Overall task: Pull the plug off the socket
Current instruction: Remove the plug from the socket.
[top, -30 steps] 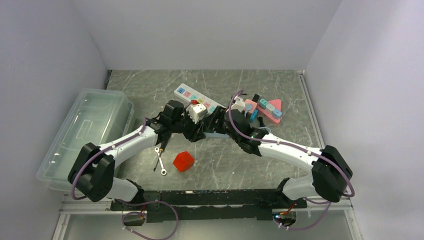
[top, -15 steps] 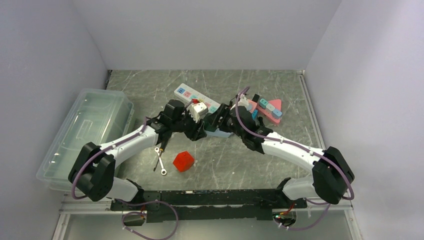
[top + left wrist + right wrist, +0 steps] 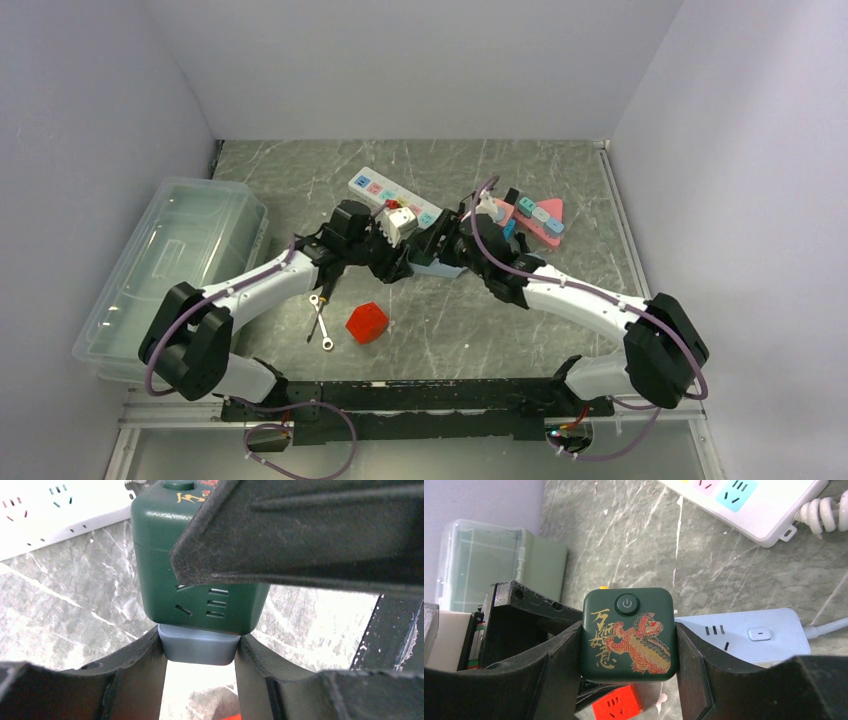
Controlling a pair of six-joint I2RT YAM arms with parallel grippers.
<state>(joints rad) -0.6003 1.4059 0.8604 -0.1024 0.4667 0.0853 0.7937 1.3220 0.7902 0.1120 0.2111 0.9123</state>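
The plug is a dark green cube point(image 3: 626, 635) with a gold and red dragon and a round button on top. It sits on one end of the socket, a light blue power strip point(image 3: 744, 632). My right gripper point(image 3: 626, 640) is shut on the cube's two sides. In the left wrist view the cube point(image 3: 197, 585) rests right on the strip's grey-blue end point(image 3: 198, 647), and my left gripper point(image 3: 198, 649) is shut on that end. From above, both grippers meet at mid-table, left gripper point(image 3: 398, 262) and right gripper point(image 3: 430, 242), and the strip point(image 3: 442, 268) peeks out below.
A white power strip point(image 3: 385, 192) lies behind the grippers, its coiled cord point(image 3: 824, 510) to the right. A red cube socket point(image 3: 367, 322) and a small wrench point(image 3: 320, 320) lie in front. A clear lidded box point(image 3: 170, 270) stands at left. A pink tray with blocks point(image 3: 540, 222) is at right.
The right wrist shifted slightly toward the back early in the second, then held still. Both grips look unchanged and the cube stays on the strip.
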